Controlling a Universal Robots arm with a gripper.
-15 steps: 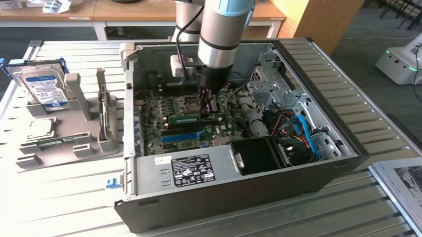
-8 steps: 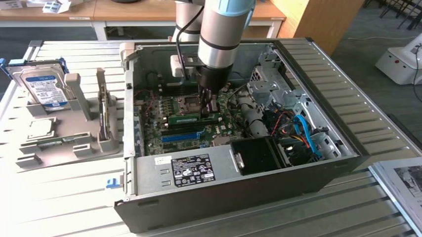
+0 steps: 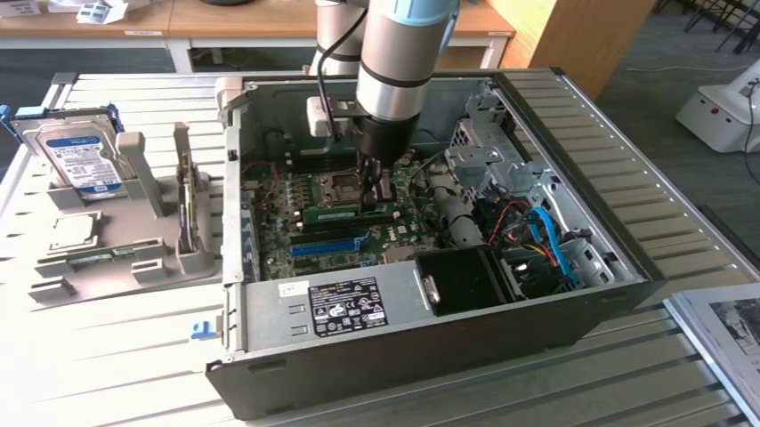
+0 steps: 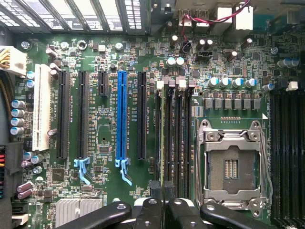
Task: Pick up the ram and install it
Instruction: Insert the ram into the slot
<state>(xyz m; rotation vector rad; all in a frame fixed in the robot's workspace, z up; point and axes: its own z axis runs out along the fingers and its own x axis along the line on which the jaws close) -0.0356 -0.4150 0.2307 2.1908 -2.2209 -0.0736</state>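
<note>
Gripper, black and angular, pinches the slim green ram edge-on at the long black slots of the glossy green motherboard.

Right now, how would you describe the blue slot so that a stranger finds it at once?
Look inside the open computer case, at the green motherboard on its floor. In the row of long parallel slots, it is the only blue slot; black slots flank it and a white slot stands at the row's end.
</note>
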